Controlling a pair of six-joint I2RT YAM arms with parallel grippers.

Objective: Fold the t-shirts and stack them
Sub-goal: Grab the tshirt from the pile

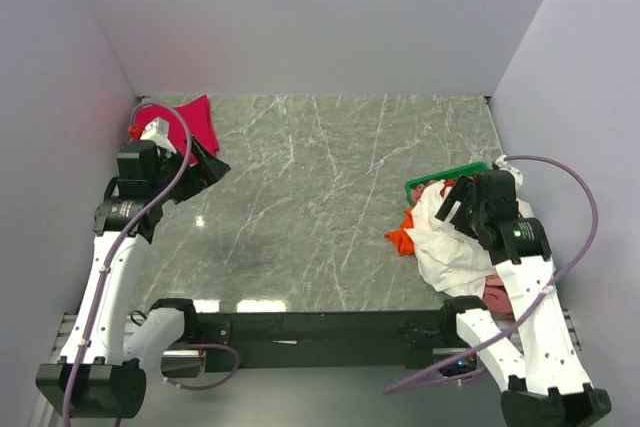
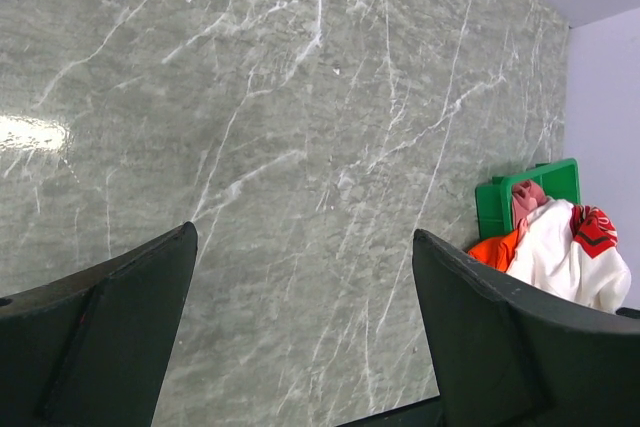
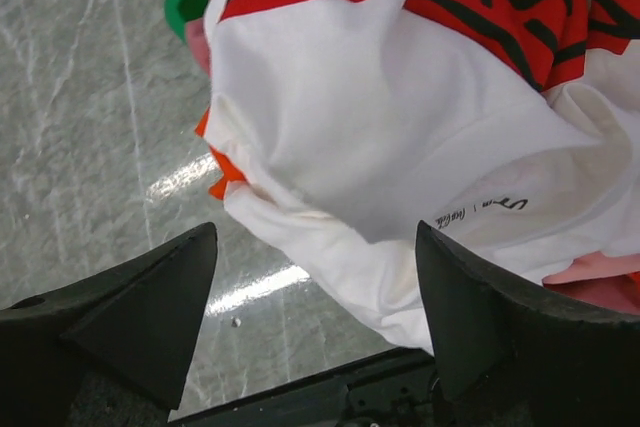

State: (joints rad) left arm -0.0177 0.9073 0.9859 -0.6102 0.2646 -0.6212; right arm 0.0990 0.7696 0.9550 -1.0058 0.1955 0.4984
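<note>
The marble-pattern table carries work at two stations, and by the present layout the task is judged to be at an early stage. At the right station, the large white t-shirt with red logo print lies crumpled and unfolded, draped over the near rim of the green bin and spilling onto the table surface. It covers most of the other garments in the pile. At the far-left corner, the crimson t-shirt lies flat and compact, well apart from the pile (it appears folded, but the left arm hides part of it, so this cannot be confirmed). If it is folded, it is the only item set out as the start of a stack. The orange t-shirt shows as a bunched edge under the white one, touching the table, and the salmon-pink t-shirt shows only as small patches at the near side of the pile and at the bin's far-left corner. Neither is folded. The right gripper hovers just above the white t-shirt with its jaws wide and nothing between them. The left gripper is spread wide over bare table and holds nothing. Three garments are therefore judged outstanding.
</note>
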